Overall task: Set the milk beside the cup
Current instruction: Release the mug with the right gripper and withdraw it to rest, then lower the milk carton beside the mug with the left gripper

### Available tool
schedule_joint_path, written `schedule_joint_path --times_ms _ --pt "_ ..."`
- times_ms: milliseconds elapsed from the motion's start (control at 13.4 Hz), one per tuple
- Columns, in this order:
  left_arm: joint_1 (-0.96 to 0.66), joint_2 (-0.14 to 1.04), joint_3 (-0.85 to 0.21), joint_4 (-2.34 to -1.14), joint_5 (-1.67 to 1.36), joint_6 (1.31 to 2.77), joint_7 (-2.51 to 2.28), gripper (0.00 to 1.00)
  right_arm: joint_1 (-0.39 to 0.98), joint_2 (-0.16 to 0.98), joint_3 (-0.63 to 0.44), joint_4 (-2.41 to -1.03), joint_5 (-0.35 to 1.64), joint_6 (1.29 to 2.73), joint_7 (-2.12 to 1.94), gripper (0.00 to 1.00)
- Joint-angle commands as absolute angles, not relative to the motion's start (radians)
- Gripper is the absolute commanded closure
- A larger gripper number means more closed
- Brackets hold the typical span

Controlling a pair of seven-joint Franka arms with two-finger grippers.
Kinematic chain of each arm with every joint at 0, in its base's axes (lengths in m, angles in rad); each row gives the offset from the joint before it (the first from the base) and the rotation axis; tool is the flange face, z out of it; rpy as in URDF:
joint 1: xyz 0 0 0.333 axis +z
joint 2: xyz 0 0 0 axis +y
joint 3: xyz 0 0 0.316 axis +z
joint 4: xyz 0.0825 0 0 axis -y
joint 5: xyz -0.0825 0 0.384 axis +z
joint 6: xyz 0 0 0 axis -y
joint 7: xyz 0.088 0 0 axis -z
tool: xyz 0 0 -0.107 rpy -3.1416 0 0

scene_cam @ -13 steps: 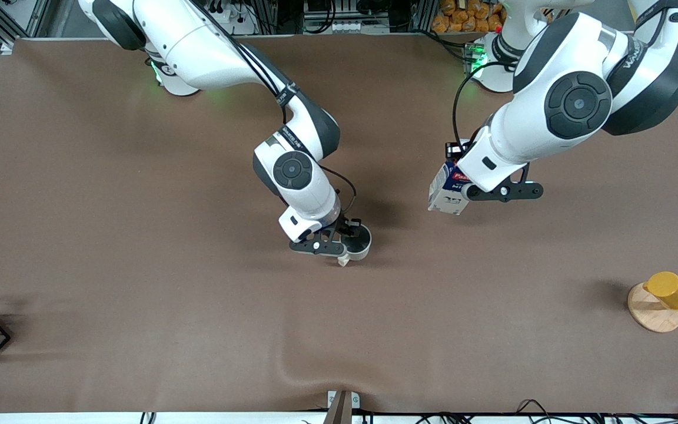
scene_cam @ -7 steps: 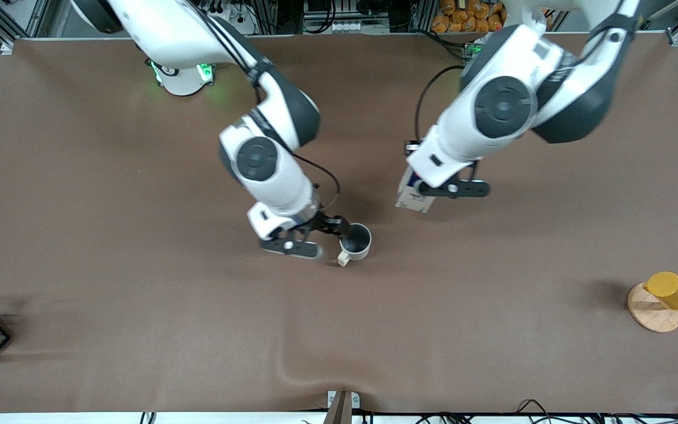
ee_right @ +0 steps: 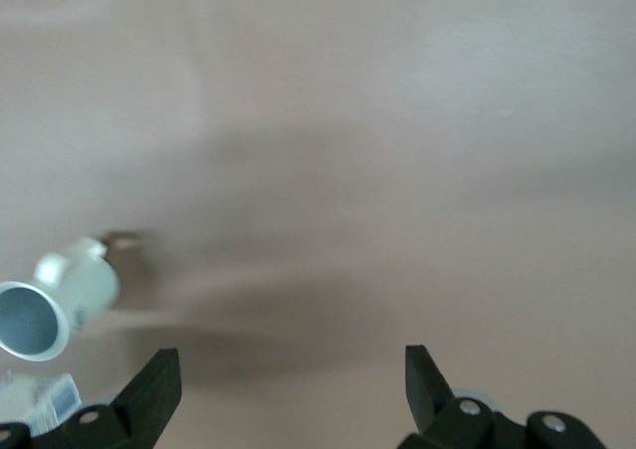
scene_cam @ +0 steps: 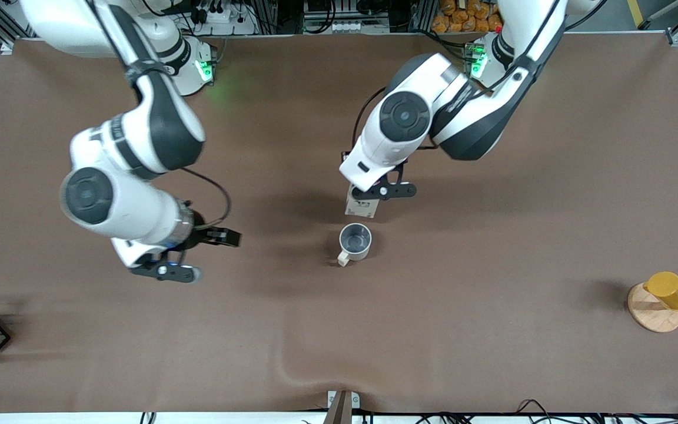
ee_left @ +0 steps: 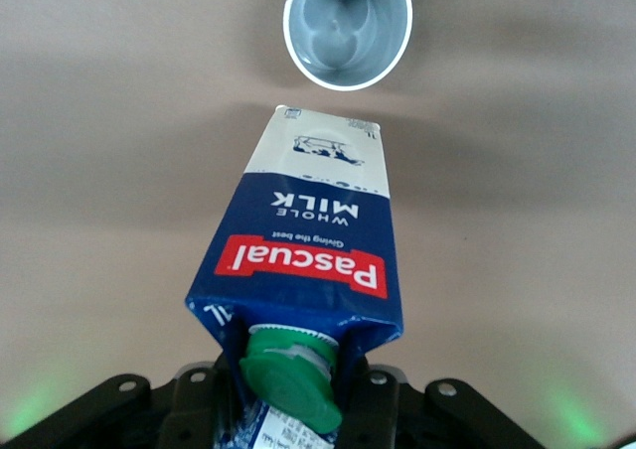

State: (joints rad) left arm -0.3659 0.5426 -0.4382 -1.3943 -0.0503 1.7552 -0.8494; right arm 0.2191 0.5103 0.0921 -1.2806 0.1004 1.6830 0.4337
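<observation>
Front view: since 1 s ago the right gripper (scene_cam: pixel 198 254) has let go of the cup (scene_cam: pixel 355 241) and pulled off toward the right arm's end of the table, fingers spread, empty. Cup stands alone mid-table, so the spot beside it is free. Left gripper (scene_cam: pixel 374 197) has carried the milk (scene_cam: pixel 362 206) in, clamped at its capped top, hanging just above the table, tilted, beside the cup on the base-edge side.

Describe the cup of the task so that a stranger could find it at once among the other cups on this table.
Look at the middle of the brown table. The cup stands there alone and upright, just below the milk that the left gripper holds. It is cream-white with a grey inside and a small handle, unlike the yellow cup on its wooden disc.
</observation>
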Motion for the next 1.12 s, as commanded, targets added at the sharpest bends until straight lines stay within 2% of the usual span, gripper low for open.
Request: schedule_joint_path --times_ms 0,224,522,671,894,1043 --pt "-0.394 0.630 -0.414 -1.315 -0.063 1.763 -0.873 0.61 0.093 0.378 0.106 -1.377 0.112 1.605 0.277 0.00" --pt "-0.411 0.637 -0.390 -1.312 -0.044 1.773 -0.871 0.61 -0.035 0.266 0.104 -1.452 0.098 1.594 0.036 0.00" --pt "-0.475 0.670 -0.312 -1.309 -0.044 1.824 -0.876 0.60 -0.051 0.065 0.104 -1.577 -0.036 1.591 -0.040 0.00" --pt "-0.514 0.680 -0.263 -1.307 -0.044 1.825 -0.873 0.60 -0.067 0.035 0.054 -1.574 -0.040 1.582 -0.156 0.00" --pt "-0.514 0.681 -0.259 -1.307 -0.044 1.832 -0.879 0.60 -0.067 0.012 0.023 -1.552 -0.038 1.531 -0.179 0.00" --pt "-0.508 0.684 -0.258 -1.307 -0.044 1.853 -0.882 0.52 -0.067 -0.009 0.011 -1.552 -0.037 1.528 -0.172 0.00"
